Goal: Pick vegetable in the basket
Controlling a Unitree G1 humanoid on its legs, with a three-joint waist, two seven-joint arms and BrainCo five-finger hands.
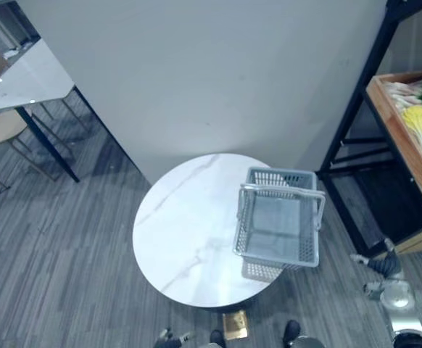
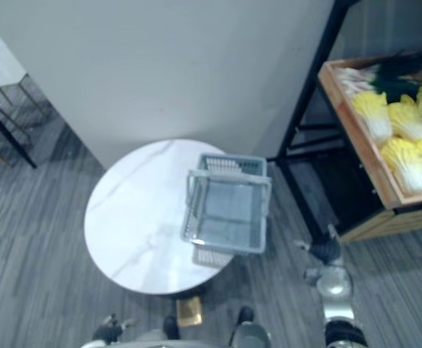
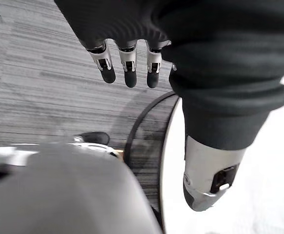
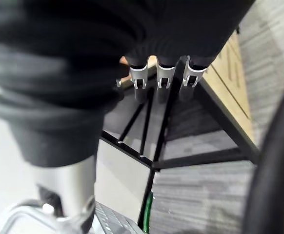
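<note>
A grey plastic basket (image 1: 278,226) stands empty on the right part of a round white marble table (image 1: 182,232), its handle lying across the top. Several yellow cabbages (image 2: 407,159) lie in a wooden crate (image 2: 352,130) on a black shelf to the right, with dark green leaves (image 2: 407,76) behind them. My right hand (image 2: 324,251) hangs low between table and shelf; its fingers (image 4: 161,80) are straight and hold nothing. My left hand (image 1: 169,338) hangs by the table's near edge, with straight fingers (image 3: 127,68) and nothing in it.
A black metal shelf frame (image 1: 356,109) carries the crate at the right. A pale partition wall (image 1: 211,72) rises right behind the round table. A white rectangular table (image 1: 22,76) and chairs (image 1: 1,130) stand at the far left on grey carpet.
</note>
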